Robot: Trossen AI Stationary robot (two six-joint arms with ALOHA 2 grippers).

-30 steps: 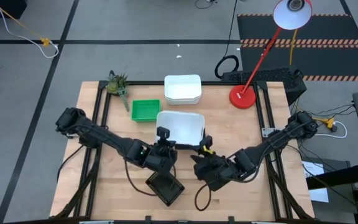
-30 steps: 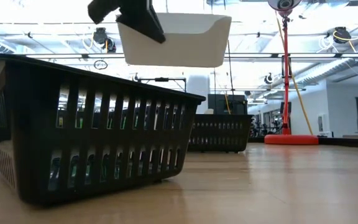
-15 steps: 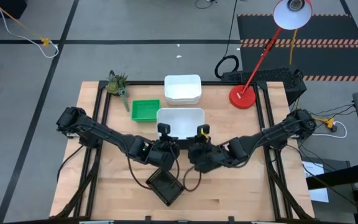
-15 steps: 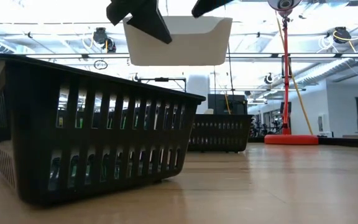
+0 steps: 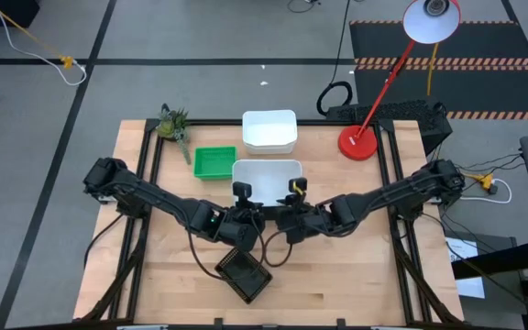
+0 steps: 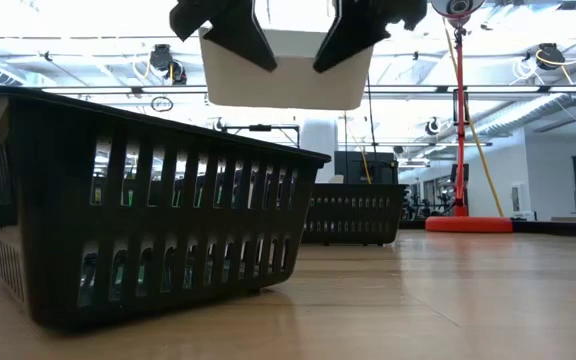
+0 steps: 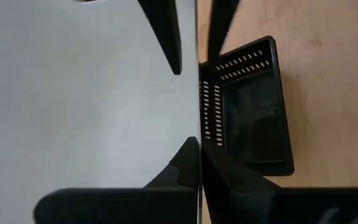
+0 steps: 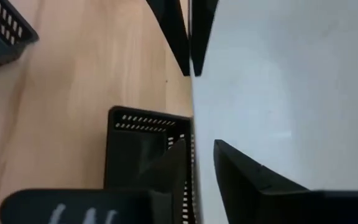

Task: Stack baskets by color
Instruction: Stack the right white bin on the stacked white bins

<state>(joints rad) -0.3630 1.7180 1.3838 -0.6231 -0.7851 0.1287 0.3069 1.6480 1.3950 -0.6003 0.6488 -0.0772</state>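
High view: two pincers share one white basket (image 5: 266, 181) above the desk (image 5: 356, 275).
It hangs raised mid-desk, short of the white stack (image 5: 269, 131) at the far edge. The left pincer (image 5: 242, 195) is clamped on its near rim; the right pincer (image 5: 292, 195) straddles that rim, not visibly tight. My advice: seat the right grip fully before the left lets go, keeping the basket level.

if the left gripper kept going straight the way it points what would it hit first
Probably the black basket on the table: the left gripper, shut on the white basket's rim, points down at it, though depth is unclear.
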